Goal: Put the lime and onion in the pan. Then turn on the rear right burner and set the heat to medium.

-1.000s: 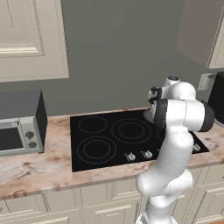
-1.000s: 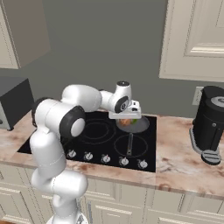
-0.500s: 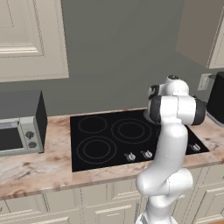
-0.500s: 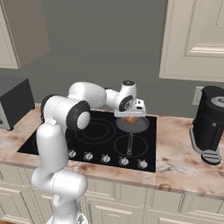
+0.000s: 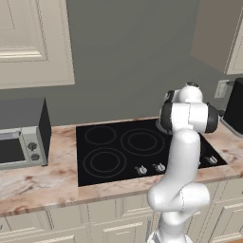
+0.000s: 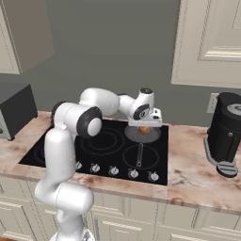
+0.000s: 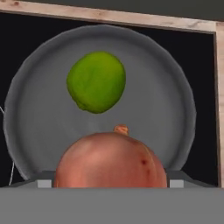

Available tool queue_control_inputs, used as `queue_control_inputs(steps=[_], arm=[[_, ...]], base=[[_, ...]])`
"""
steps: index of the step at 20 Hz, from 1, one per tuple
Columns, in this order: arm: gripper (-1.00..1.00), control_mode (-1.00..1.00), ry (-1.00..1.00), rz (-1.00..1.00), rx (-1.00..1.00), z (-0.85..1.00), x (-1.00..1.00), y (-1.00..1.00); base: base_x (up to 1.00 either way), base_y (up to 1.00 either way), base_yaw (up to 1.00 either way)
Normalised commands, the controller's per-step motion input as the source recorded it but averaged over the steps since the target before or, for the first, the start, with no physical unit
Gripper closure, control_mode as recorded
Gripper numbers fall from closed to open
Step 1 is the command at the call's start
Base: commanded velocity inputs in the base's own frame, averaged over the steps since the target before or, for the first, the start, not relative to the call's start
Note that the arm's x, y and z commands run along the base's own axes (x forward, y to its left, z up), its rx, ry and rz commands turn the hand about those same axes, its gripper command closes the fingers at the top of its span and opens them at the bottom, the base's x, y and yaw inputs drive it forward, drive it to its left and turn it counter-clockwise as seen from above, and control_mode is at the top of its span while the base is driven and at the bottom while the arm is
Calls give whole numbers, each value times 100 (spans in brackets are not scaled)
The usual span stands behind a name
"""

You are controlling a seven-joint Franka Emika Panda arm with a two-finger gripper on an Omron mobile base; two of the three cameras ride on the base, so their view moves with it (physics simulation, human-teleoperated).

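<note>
The onion [image 7: 111, 159] sits between my widely spread jaws, blocking my fingertips. Whether I grip it, I cannot tell. The lime [image 7: 96, 82] lies in the pan [image 7: 39, 87].

Lime [image 7: 96, 82]: bright yellow-green, plain. Onion [image 7: 110, 160]: orange-brown with small dark red flecks (stub tip paler orange). Pan [image 7: 175, 109]: flat grey. Cooktop [image 5: 118, 152]: black, thin grey ring markings. Counter [image 6: 193, 169]: pink-beige marbled.

Even, flat rendered light; coarse, soft-edged pictures.
</note>
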Motion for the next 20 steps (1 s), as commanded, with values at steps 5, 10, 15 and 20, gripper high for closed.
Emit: queue_control_inputs(steps=[5, 10, 15, 20], arm=[[100, -100, 0, 0, 2, -29, 13, -3], [100, -100, -2, 0, 2, -32, 3, 0], [100, -100, -2, 0, 1, -34, 0, -1], [100, -100, 0, 0, 0, -18, 0, 0]], base=[[0, 0, 0], [0, 0, 0], [0, 0, 0], [0, 0, 0]])
